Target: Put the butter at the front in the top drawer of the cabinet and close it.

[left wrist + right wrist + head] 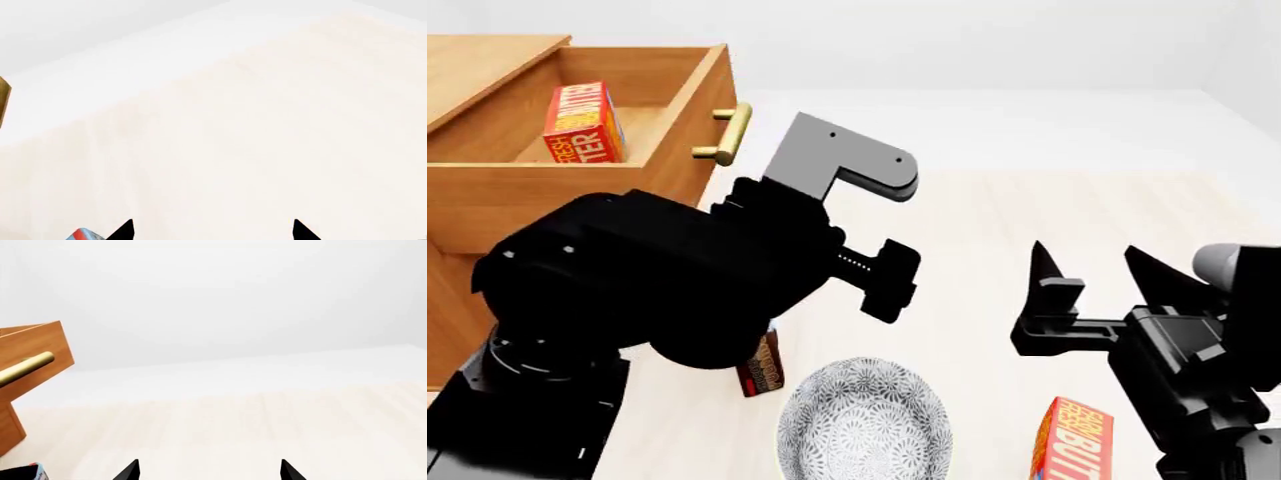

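- We see the top drawer [681,150] pulled well out of the cabinet [481,215], and one butter [581,122] carton is standing upright inside it, near the drawer's left side
- A second carton lettered the same [1073,440] stands on the counter [1054,215] at the near right, just beside our right arm, so we cannot say for sure from here that the front one is the one stowed
- Our right end effector [1094,272] hangs over the counter with its fingers spread wide and nothing between them; the right wrist view shows the two tips apart over bare wood
- Our left end effector [212,231] shows two tips well apart in the left wrist view, nothing pinched, and in the head view they show spread at the right end of the bulky left arm
- The drawer is not yet shut, so in our judgement the push on the brass handle [729,133] is the step in hand
- Risk one: the tall carton could tip if we shove the drawer hard, and perhaps jam at the cabinet edge
- Risk two: the left arm sits close to the drawer front, and a sweep could catch the handle sideways rather than press it straight in
- Risk three: the patterned bowl [862,420] and the dark box [761,365] lie right under that arm; a low elbow could knock them
- Risk four: the right arm turning could topple the carton beside it
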### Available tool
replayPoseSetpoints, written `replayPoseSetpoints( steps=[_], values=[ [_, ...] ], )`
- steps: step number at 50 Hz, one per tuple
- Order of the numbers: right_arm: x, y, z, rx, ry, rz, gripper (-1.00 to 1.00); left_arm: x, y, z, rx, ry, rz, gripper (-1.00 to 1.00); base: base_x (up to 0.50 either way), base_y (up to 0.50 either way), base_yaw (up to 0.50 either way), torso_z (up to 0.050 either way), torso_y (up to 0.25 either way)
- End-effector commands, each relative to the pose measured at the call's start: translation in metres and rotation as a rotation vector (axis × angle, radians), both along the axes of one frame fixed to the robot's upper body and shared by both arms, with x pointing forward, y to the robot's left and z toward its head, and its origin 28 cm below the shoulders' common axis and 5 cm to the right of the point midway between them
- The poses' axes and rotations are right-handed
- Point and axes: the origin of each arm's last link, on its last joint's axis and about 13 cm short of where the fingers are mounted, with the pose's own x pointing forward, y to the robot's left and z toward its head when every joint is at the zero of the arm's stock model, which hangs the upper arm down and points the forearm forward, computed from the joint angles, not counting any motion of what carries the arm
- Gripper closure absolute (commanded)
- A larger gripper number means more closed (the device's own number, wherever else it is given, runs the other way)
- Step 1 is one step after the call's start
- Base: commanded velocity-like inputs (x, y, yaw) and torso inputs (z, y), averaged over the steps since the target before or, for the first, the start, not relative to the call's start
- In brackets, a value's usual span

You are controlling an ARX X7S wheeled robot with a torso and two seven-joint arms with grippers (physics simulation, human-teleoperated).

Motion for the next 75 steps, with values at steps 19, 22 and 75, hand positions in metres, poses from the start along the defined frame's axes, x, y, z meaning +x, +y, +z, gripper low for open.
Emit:
replayPoseSetpoints(
  steps=[19,22,75],
  values=[
    [0.000,0.000,-0.001,0.000,0.000,0.005,-1.00,0.027,0.023,-0.016,-0.036,0.047,0.206,-1.00,0.00,0.00,0.00,0.000,0.000],
    [-0.001,0.000,-0.001,-0.001,0.000,0.004,-1.00,0.028,0.028,-0.014,-0.034,0.036,0.234,-1.00,0.00,0.00,0.00,0.000,0.000],
    [-0.001,0.004,0.000,-0.001,-0.008,0.021,-1.00,0.054,0.104,-0.019,-0.095,-0.028,0.717,-1.00,0.00,0.00,0.00,0.000,0.000]
  ],
)
